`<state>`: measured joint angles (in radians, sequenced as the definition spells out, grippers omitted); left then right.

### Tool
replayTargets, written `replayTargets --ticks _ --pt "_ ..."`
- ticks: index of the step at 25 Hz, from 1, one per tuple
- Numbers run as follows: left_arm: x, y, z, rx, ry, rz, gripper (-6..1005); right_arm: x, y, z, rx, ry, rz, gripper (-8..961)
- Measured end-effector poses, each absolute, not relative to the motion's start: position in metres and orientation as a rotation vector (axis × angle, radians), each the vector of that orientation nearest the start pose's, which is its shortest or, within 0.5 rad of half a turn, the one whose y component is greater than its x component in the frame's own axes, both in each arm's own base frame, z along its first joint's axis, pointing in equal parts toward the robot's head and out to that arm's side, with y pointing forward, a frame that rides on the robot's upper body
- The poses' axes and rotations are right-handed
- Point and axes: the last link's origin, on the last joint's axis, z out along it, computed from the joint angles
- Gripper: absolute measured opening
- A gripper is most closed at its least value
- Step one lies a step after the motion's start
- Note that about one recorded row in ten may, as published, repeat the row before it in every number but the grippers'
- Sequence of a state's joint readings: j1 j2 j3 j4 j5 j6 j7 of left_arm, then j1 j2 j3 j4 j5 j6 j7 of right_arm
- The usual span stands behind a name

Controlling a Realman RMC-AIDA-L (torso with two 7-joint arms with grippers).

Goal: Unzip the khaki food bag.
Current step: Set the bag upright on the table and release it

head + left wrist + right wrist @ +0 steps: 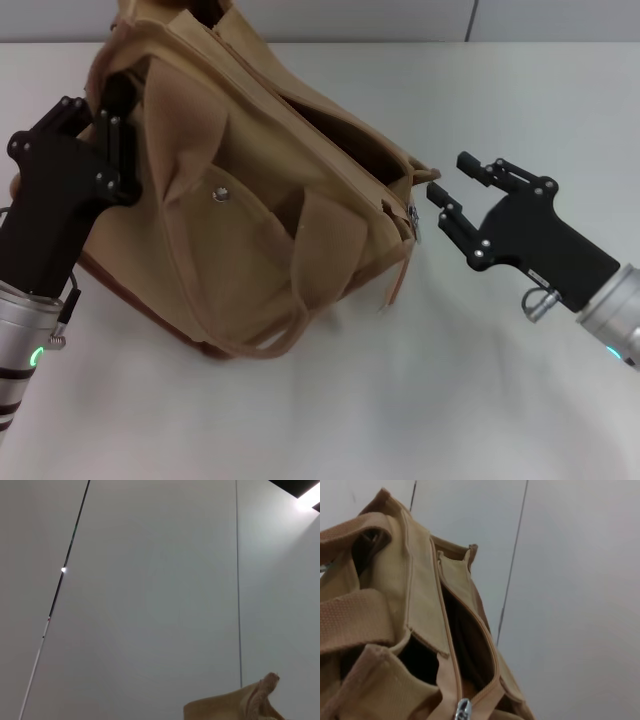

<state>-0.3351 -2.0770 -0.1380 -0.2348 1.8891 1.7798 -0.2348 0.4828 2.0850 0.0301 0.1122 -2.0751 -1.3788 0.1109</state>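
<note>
At the back left, my left end effector clamps the khaki food bag's far corner. Bag sits tilted on the white desk, zipper open. My right end effector is spread, just beside the zipper pull.

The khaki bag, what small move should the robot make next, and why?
Probably move the right gripper in and close it on the zipper pull. The zipper already gapes open along the top, its silver pull sits at the end nearest that gripper, and the gripper's fingers are open, just off it. The left gripper grips the far end.
</note>
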Motion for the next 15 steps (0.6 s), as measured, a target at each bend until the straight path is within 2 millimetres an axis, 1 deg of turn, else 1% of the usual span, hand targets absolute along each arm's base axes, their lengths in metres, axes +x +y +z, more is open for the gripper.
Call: replayTargets --ticks 6,9,12,15 --pt "-0.271 0.247 -0.022 -1.668 -0.299 -1.256 74 0.267 0.297 -0.08 -2.196 0.088 0.79 364" --pt "-0.27 0.247 -0.022 -1.671 -0.3 -1.256 73 0.266 0.297 -0.081 -2.2 0.083 0.791 334" --pt "-0.27 0.248 -0.023 -1.673 -0.299 -1.256 73 0.261 0.299 -0.085 -2.244 0.056 0.793 305" --pt "-0.27 0.248 -0.023 -1.674 -0.301 -1.254 73 0.259 0.298 -0.088 -2.267 0.047 0.793 244"
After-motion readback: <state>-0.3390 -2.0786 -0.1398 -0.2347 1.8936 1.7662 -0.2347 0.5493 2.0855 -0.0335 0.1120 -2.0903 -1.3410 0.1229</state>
